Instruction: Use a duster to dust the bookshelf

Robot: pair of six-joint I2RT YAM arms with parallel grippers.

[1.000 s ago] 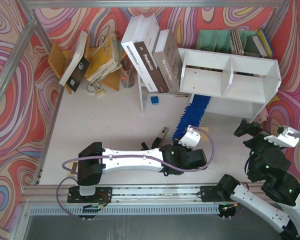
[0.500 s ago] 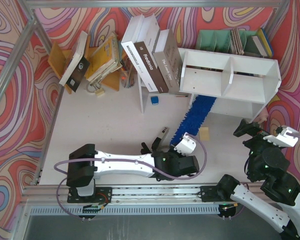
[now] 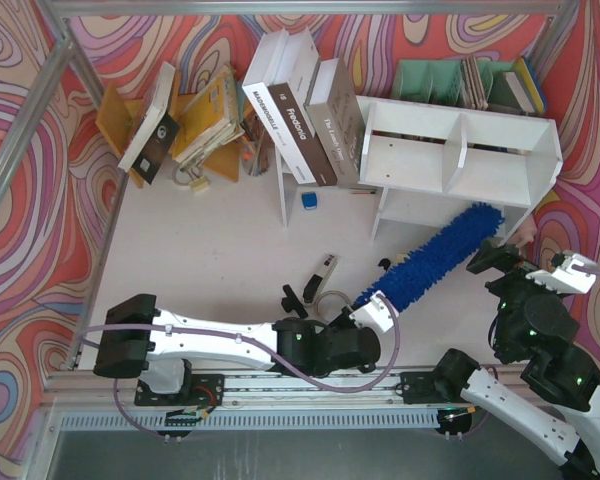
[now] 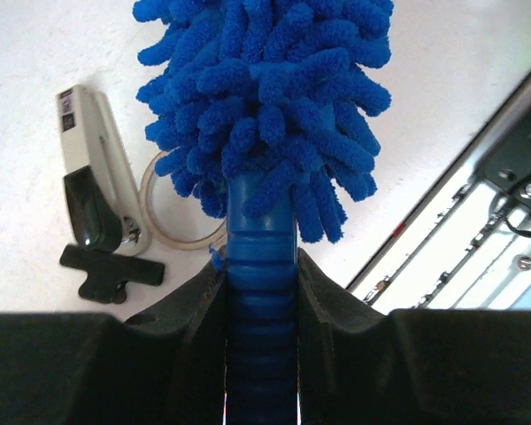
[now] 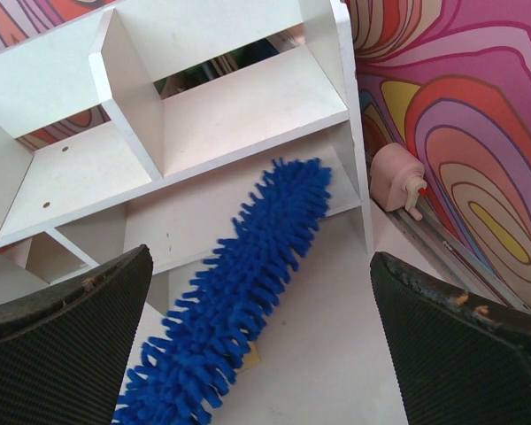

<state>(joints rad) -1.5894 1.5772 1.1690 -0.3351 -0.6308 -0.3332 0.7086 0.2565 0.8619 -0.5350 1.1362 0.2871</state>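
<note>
White tabletop [image 3: 210, 250], swirl-patterned walls, the bookshelf [image 3: 460, 150] at the far right. My left gripper [image 4: 261, 279] is clamped on the ribbed handle of the duster [image 3: 430, 262]. Its head slants toward the shelf's lower right edge, and I can't tell whether the tip touches the board. My right gripper [image 5: 261, 336] hangs spread wide and empty, just beside that head. A careless sweep could snag fluff on its fingers or shove the shelf.

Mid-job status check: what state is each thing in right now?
bookshelf, both compartments empty.
duster, held by its handle, tip at the bookshelf's lower board.
left tool, shut on the duster.
right tool, open, holding nothing.
books, closed, leaning together.
</note>
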